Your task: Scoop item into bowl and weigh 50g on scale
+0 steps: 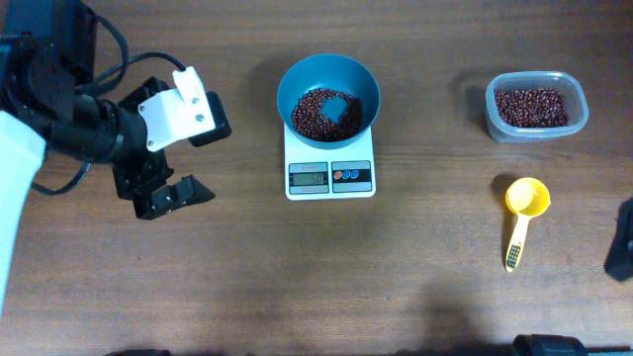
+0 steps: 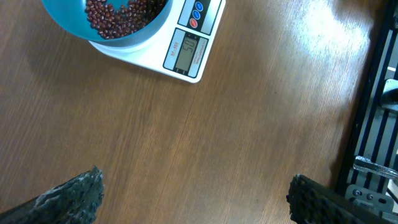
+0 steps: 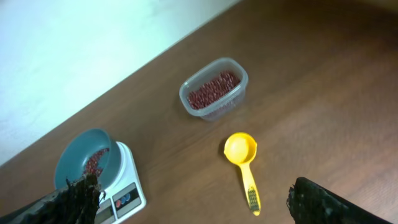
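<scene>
My left hand [image 1: 206,158] hangs over the left part of the worktop [image 1: 415,287], released, its two fingers spread wide with only bare wood between them. It is near the scale [image 1: 307,150] but not touching it. To its right, in the middle of the worktop, the white scale carries the blue bowl [image 1: 326,67], which sits on its platform and hides most of it. The grey display [image 1: 309,177] and three small round buttons [image 1: 351,176] show on the front strip, and I cannot read the digits. The beans [image 1: 315,114] lie in the bowl as a loose dark reddish-brown layer, with a patch of blue bottom showing through near the middle. Further right, well apart from the scale, stands a clear tub [image 1: 535,134] with more of the same beans inside. Just in front of the tub a yellow scoop [image 1: 526,198] lies flat on the wood, cup toward the tub and handle pointing away from it. My right hand [image 3: 193,202] is over the right end, also released, fingers wide apart and holding nothing.
</scene>
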Controlling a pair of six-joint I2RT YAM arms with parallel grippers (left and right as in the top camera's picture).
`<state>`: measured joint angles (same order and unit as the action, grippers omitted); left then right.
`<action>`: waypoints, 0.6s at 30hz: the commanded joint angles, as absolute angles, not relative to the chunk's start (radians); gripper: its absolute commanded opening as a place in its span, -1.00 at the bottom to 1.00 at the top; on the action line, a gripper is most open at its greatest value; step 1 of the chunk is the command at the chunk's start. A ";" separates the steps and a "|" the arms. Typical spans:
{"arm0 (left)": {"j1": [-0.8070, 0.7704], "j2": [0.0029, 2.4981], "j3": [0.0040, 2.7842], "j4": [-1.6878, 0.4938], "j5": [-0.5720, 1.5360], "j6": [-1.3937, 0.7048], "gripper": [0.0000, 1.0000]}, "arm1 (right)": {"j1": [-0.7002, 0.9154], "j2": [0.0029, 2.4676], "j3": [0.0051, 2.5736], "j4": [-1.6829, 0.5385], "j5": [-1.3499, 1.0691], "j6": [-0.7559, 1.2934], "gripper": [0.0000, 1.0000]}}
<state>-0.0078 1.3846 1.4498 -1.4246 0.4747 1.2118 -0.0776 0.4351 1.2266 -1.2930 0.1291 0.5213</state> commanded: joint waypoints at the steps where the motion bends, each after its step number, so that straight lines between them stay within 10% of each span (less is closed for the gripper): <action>1: -0.002 1.380 1.450 -1.425 0.482 1.228 0.98 | -0.072 0.338 1.222 -1.271 0.089 0.407 0.97; 18: -0.002 1.380 1.450 -1.425 0.482 1.228 0.97 | -0.072 0.004 0.701 -0.812 0.003 0.118 0.97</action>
